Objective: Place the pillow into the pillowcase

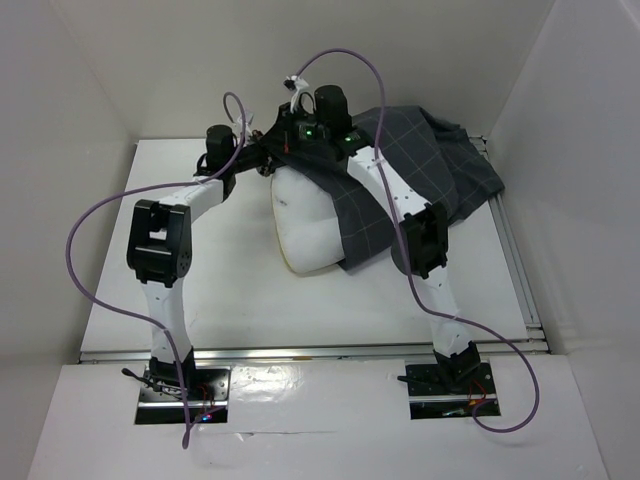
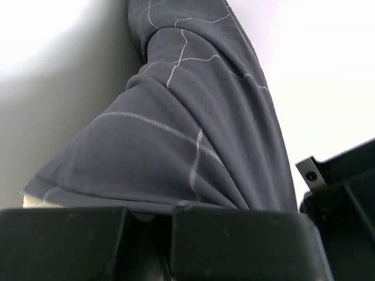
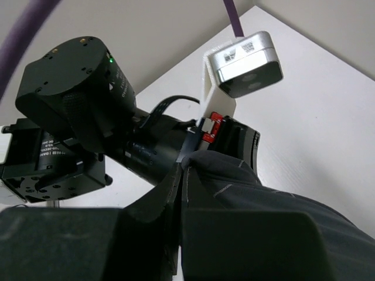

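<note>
The pillow [image 1: 305, 225] hung from the grippers, its right side under the pillowcase [image 1: 420, 170]. At the far side, the left fingers [image 2: 64, 243] and the right fingers [image 3: 246, 252] each pinched the pillowcase's edge.

white table [image 1: 240, 300] in a white enclosure
the matte table was boxed in by a back wall [image 1: 180, 60], a left wall [image 1: 50, 200] and a right wall [image 1: 585, 200]; a silver rail [image 1: 300, 352] ran along its near edge, a second rail [image 1: 518, 265] along its right side, with a glossy white ledge [image 1: 320, 412] in front.
</note>
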### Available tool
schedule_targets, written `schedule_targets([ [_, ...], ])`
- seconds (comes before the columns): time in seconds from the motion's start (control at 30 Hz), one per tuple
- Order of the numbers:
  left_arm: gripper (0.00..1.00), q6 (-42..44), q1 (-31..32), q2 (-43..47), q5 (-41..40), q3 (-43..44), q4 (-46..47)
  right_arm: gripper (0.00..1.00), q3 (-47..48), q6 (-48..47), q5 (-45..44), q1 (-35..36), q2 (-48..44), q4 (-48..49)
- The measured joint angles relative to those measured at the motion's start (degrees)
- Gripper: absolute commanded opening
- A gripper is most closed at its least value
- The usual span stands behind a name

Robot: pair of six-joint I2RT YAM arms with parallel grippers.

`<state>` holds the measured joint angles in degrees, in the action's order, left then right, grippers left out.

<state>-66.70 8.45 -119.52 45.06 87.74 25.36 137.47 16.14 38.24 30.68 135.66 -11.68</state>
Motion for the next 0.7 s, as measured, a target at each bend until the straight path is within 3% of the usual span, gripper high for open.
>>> schedule_targets([
  [0.7,0.0,-10.73,0.17,-6.95,-0.26,2.14,13.44,0.0,-2.1,-6.01,2.4,2.45,0.7,8.11],
])
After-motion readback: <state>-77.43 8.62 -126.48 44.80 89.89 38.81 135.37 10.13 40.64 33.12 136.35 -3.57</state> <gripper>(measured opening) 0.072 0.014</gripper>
